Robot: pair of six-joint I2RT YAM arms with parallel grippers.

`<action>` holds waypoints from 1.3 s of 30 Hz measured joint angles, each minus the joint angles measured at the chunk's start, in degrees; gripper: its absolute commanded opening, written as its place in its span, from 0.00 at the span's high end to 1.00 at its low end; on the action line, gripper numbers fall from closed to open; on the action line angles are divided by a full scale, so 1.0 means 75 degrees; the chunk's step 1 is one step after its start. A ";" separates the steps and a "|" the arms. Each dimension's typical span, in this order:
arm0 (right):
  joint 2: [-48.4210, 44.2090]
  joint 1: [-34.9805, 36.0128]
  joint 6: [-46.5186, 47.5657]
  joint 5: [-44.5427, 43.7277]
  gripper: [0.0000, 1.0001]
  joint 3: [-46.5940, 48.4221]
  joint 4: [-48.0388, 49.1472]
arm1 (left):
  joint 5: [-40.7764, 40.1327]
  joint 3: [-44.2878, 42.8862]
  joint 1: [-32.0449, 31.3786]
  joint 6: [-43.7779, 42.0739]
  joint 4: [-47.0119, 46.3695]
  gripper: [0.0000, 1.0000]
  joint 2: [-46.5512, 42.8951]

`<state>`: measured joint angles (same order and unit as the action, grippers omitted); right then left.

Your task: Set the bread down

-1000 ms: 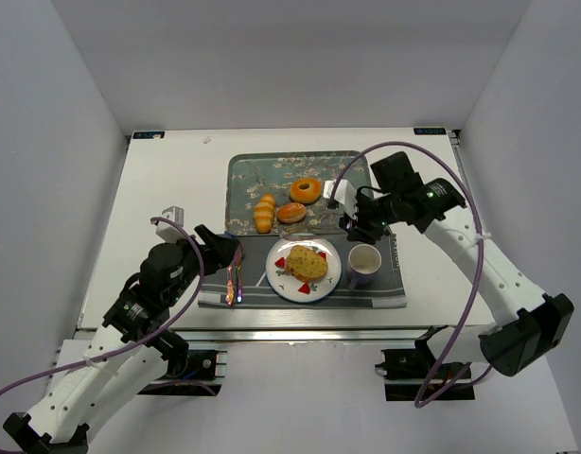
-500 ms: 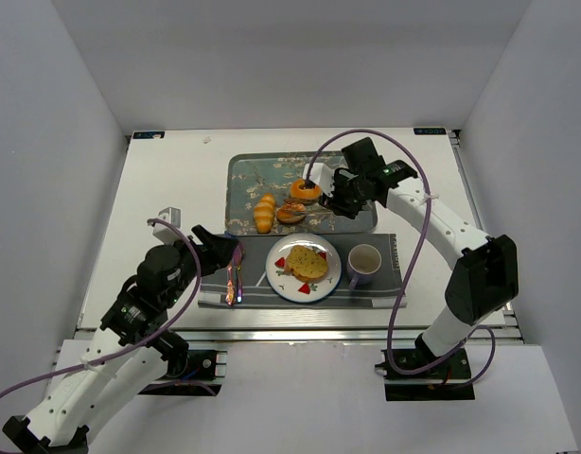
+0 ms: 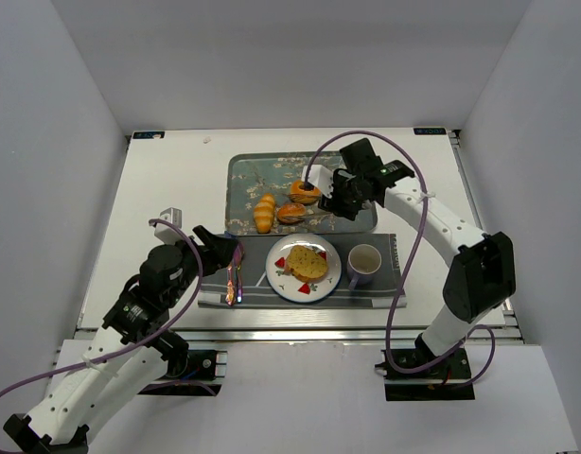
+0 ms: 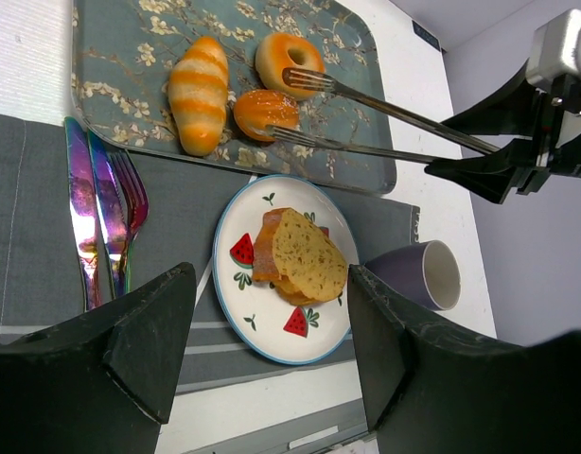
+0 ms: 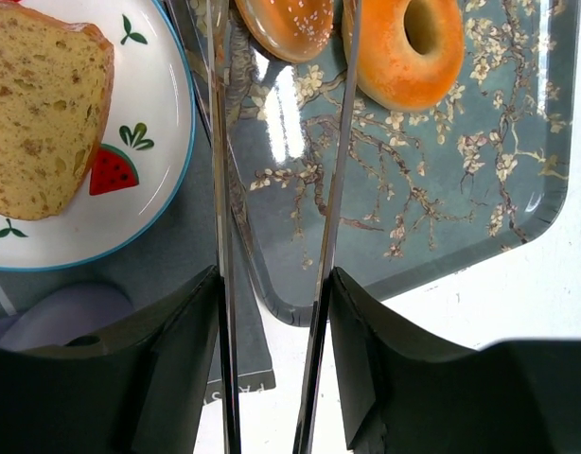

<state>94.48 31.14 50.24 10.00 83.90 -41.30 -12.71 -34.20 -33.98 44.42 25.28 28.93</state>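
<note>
While the right gripper (image 3: 340, 200) clenches long metal tongs (image 4: 385, 111), tips parted either side of the seeded round bun (image 4: 262, 109) on the floral teal tray (image 4: 130, 57) at upper centre, left gripper (image 3: 215, 248) released wide at lower left, tan bread slice (image 4: 305, 255) at centre frame — lying on the watermelon-print white plate (image 4: 234, 293).

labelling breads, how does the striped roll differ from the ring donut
The striped roll is long and solid; the ring donut is round with a hole. The roll has pale and orange bands; the donut is plain orange. One tip of the tongs overlaps the donut, none nears the roll. Both lie on the floral tray.
</note>
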 measured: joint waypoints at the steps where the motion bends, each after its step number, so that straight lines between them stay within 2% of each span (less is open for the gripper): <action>1: 0.0029 0.0000 0.0017 -0.0003 0.47 0.0000 0.0000 | 0.0000 0.0000 0.0000 0.0000 -0.0003 0.26 0.0000; 6: 0.0399 0.0000 0.0093 -0.0050 0.49 0.0003 0.0020 | -0.0006 0.0000 0.0000 0.0000 0.0000 0.26 0.0000; 8: 0.0615 0.0000 0.0137 -0.0067 0.54 0.0017 0.0047 | -0.0015 0.0000 0.0000 0.0000 0.0000 0.26 0.0000; 9: 0.0723 0.0000 0.0154 -0.0076 0.63 0.0041 0.0041 | -0.0026 0.0000 0.0000 0.0000 0.0000 0.26 -0.0003; 12: 0.0959 -0.0003 0.0221 -0.0117 0.78 0.0160 -0.0052 | -0.0052 0.0000 0.0000 0.0000 0.0009 0.26 -0.0003; 13: 0.0968 -0.0006 0.0248 -0.0114 0.85 0.0169 -0.0064 | -0.0055 0.0000 0.0000 0.0000 0.0015 0.26 -0.0003; 15: 0.0898 -0.0009 0.0323 -0.0085 0.91 0.0175 -0.0099 | -0.0064 0.0000 0.0000 0.0000 0.0035 0.26 -0.0009; 19: 0.0446 -0.0006 0.0414 0.0003 0.92 0.0172 -0.0242 | -0.0085 0.0000 0.0000 0.0000 0.0023 0.26 -0.0041; 26: -0.1186 -0.0006 0.0533 0.0571 0.91 0.0134 -0.0729 | -0.0085 0.0000 0.0000 -0.0003 0.0023 0.26 -0.0035; 32: -0.2483 0.0070 0.0769 0.0775 0.88 -0.0988 -0.1271 | -0.0076 0.0000 0.0000 0.0000 0.0000 0.26 -0.0035; 39: -0.2597 0.0192 0.0962 0.0603 0.80 -0.1973 -0.1632 | -0.0041 0.0000 0.0000 0.0000 -0.0012 0.26 -0.0020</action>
<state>75.00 32.58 57.45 14.52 69.10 -53.54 -13.02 -34.20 -33.98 44.42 25.19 28.77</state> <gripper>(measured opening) 0.287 0.744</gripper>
